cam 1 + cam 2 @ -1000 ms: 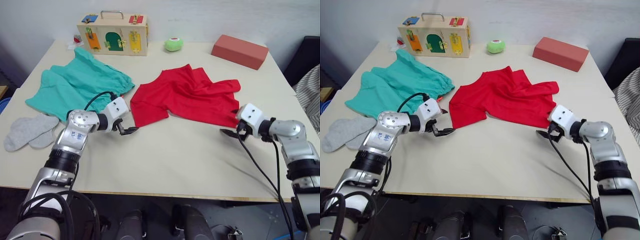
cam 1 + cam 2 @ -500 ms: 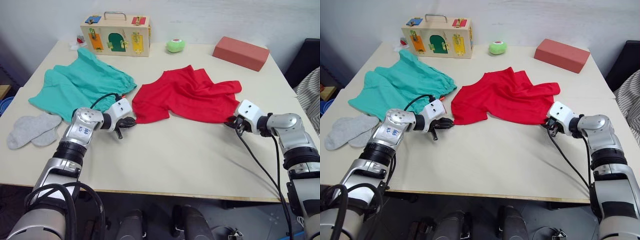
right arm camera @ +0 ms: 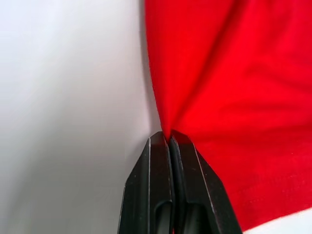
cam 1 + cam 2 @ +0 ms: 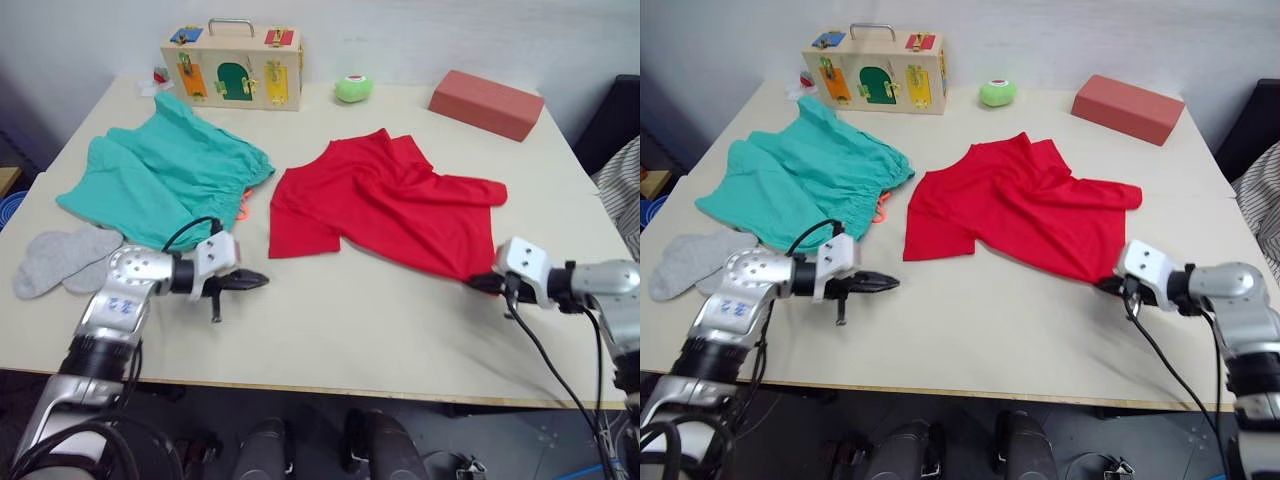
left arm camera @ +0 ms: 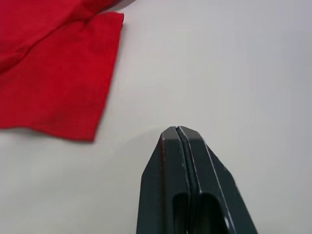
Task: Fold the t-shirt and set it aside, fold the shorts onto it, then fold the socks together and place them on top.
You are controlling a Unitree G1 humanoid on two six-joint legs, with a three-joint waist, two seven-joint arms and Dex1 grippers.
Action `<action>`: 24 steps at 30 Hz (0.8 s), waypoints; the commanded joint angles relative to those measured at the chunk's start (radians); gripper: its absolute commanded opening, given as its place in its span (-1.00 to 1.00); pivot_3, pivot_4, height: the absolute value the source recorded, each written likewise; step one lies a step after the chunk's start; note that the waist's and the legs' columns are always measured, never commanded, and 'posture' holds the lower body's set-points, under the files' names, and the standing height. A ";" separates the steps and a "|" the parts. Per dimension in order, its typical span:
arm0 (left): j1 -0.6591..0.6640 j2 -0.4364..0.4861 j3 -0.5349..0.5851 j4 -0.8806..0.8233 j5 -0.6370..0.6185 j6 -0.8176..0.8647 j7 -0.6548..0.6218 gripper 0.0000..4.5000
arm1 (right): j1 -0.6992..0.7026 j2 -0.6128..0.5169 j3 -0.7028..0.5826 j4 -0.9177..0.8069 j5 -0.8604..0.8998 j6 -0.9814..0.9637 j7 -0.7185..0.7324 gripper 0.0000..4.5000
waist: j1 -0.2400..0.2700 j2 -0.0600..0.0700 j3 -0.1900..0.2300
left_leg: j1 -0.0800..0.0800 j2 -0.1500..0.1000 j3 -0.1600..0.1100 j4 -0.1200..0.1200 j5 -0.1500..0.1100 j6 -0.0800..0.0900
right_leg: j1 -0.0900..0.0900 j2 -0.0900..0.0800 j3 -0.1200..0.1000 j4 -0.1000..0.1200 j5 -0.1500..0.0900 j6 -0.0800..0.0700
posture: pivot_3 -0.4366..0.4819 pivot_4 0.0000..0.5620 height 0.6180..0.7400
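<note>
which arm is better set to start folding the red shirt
Right, probably. The right gripper is shut on the t-shirt at its near corner, while the left gripper is shut on nothing, on bare table beside it.

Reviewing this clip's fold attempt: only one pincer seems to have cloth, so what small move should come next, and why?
Probably reopen the left pincer and reach back to the t-shirt's near left corner. It is shut on nothing over bare table, apart from the cloth, while the right pincer is shut on the shirt's edge.

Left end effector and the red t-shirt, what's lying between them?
Nothing: bare table separates the shut left end effector from the t-shirt corner, seen in the left wrist view.
</note>
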 commanded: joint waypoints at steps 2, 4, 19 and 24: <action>0.098 0.034 0.053 -0.198 -0.093 0.065 -0.009 -1.00 | 0.129 -0.063 -0.095 -0.095 0.051 -0.004 0.017 -0.99 | 0.001 0.001 0.001 | 0.000 0.000 0.000 0.000 -0.002 0.001 | 0.001 0.000 0.000 -0.001 0.001 0.002 | -0.05 -0.47 1.00; 0.126 0.037 0.072 -0.214 -0.091 0.062 0.017 -1.00 | 0.168 -0.065 -0.118 -0.106 0.057 -0.003 0.000 -0.99 | 0.001 0.001 0.001 | 0.000 0.000 0.000 0.000 -0.002 0.003 | 0.001 0.000 0.001 -0.002 0.002 0.003 | -0.05 -0.47 1.00; -0.201 -0.056 -0.100 0.326 0.206 -0.378 0.094 -0.05 | 0.175 -0.009 -0.102 -0.147 0.079 0.017 -0.037 -1.00 | 0.020 0.002 0.001 | 0.000 -0.001 0.002 0.000 -0.003 0.004 | 0.000 0.000 0.001 -0.003 0.003 0.003 | -0.05 -0.47 1.00; -0.297 -0.111 -0.152 0.480 0.245 -0.523 0.073 0.08 | 0.172 -0.005 -0.094 -0.161 0.082 0.031 -0.042 -1.00 | 0.021 0.002 0.001 | -0.001 -0.001 0.005 0.001 -0.003 0.004 | -0.001 0.000 0.002 -0.003 0.003 0.003 | -0.05 -0.47 1.00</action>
